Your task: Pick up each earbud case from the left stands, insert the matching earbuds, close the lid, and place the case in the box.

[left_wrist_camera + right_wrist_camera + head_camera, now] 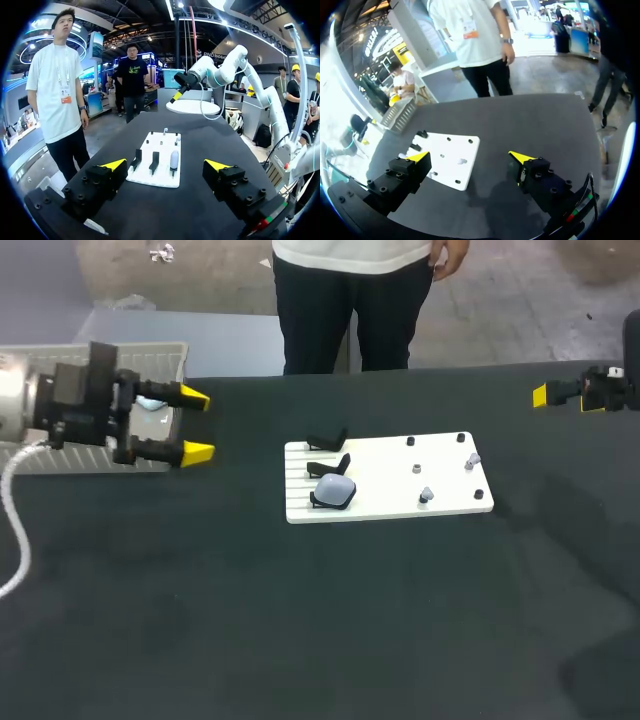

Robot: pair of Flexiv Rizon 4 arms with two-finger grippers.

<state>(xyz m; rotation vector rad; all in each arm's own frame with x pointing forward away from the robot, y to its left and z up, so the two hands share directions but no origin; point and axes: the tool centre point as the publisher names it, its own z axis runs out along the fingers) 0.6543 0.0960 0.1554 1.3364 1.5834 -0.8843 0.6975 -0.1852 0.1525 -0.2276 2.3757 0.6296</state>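
**Earbud case ahead of the open left gripper, well apart**

The left gripper (196, 425) hangs with its fingers spread and empty. The pale earbud case (333, 492) sits ahead of it on the right-hand stand of three, at the near end of the white board (390, 455). Its long axis seems to run away from the gripper. The right gripper (470, 156), fingers also apart, is beyond the board's far end, so the left arm looks better placed.
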